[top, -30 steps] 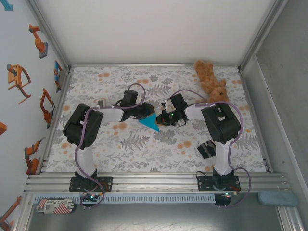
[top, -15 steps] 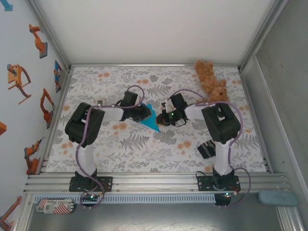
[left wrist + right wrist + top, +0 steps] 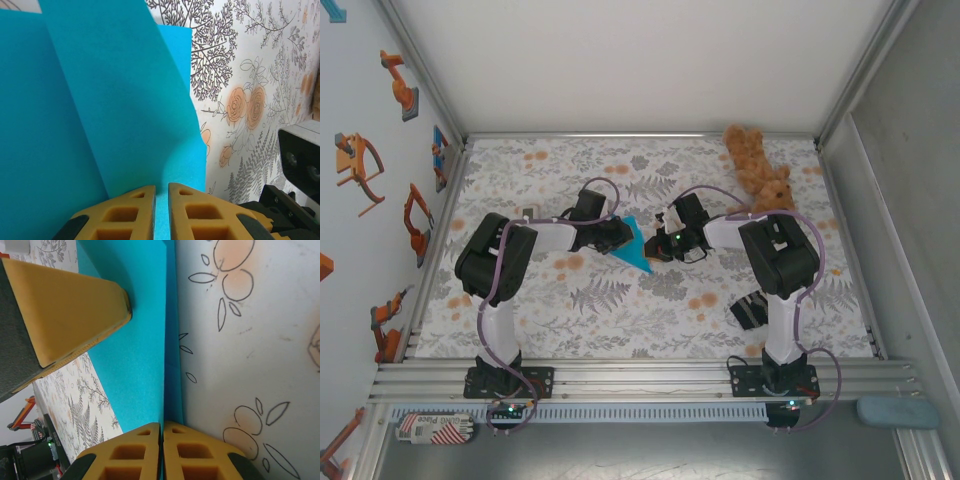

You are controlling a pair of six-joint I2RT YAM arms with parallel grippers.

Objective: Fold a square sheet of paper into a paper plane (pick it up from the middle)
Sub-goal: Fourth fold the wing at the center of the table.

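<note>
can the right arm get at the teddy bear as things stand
Probably reachable: the teddy bear lies close by, nothing between. But the right gripper is shut on the blue paper, so it would need to let go first.

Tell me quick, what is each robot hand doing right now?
Left gripper: nearly closed, resting on the blue paper.
Right gripper: closed, pinching the edge of the same blue paper.

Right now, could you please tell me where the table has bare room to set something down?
Free: the near strip of floral cloth between the arm bases, and the far-left corner. Crowded: the centre, where left gripper rests on and right gripper pinches the folded cyan paper; teddy bear fills the far-right corner.
</note>
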